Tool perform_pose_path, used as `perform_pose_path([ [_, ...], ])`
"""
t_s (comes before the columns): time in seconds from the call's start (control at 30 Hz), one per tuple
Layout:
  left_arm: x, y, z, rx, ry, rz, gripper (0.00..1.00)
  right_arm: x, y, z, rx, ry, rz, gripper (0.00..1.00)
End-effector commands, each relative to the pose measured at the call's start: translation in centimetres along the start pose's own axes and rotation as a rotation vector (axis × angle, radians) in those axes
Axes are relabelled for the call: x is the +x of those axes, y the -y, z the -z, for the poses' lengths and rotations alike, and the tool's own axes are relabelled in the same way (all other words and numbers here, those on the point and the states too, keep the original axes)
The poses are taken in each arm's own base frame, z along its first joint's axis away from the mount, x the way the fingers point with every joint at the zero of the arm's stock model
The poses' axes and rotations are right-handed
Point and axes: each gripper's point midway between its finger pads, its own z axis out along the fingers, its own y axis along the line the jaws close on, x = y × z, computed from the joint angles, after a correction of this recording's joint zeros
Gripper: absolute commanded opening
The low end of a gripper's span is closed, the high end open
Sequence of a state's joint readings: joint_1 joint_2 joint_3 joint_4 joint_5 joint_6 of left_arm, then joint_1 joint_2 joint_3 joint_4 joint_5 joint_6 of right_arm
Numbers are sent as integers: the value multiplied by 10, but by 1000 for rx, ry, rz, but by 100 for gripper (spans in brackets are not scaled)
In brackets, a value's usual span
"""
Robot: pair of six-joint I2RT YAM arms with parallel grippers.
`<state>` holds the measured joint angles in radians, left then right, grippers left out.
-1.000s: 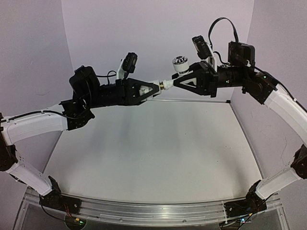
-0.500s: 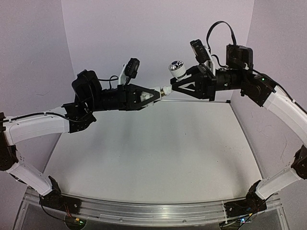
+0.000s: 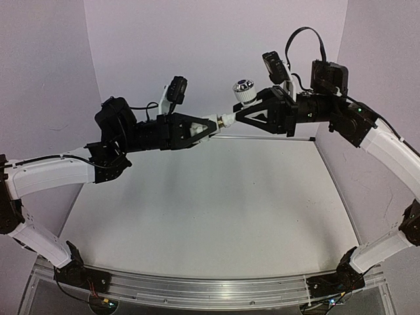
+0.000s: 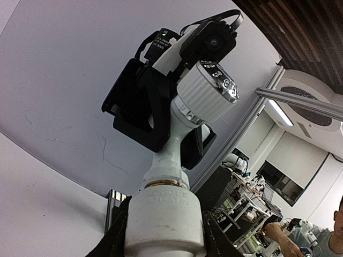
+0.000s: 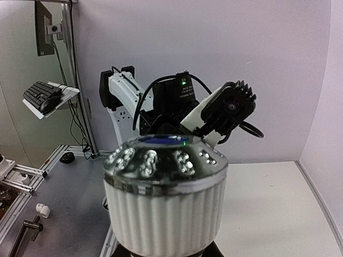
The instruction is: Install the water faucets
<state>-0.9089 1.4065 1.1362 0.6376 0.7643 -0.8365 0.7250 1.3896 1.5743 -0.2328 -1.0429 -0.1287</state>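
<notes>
High above the table, the water faucet (image 3: 241,98) hangs between my two grippers, its white ribbed knob (image 3: 245,92) with a chrome cap pointing up. My right gripper (image 3: 240,115) is shut on the faucet body just under the knob. The brass threaded end (image 3: 226,119) meets the short white cylindrical fitting (image 3: 211,124), and my left gripper (image 3: 214,123) is shut on that fitting. In the left wrist view the fitting (image 4: 165,219) sits between black fingers (image 4: 114,238), with a brass ring (image 4: 166,183) above it. The knob (image 5: 165,203) fills the lower middle of the right wrist view and hides my right fingers.
The white table top (image 3: 210,210) lies far below both grippers, boxed in by pale walls at the back and both sides. An aluminium rail (image 3: 210,292) runs along the near edge between the arm bases. A keyboard (image 5: 43,96) sits outside the enclosure.
Half a second ago the knob leaned left and my right gripper sat slightly left. Now the knob stands upright again, much as a second ago. Both grips are unchanged.
</notes>
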Motion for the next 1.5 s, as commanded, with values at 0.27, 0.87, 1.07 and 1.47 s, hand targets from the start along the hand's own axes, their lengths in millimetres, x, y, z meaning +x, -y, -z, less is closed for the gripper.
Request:
perform_pose_path([
  [0.27, -41, 54, 6, 67, 129, -228, 0, 36, 2, -13, -17, -72, -156, 0],
  [0.87, -27, 42, 0, -70, 23, -489, 0, 41, 1, -25, -50, -44, -312, 0],
  [1.07, -13, 42, -8, -104, -32, -636, 0, 44, 0, -33, -90, -22, -414, 0],
  [1.47, -30, 47, 14, -237, 39, -796, 0, 61, 3, -34, -67, -38, -464, 0],
])
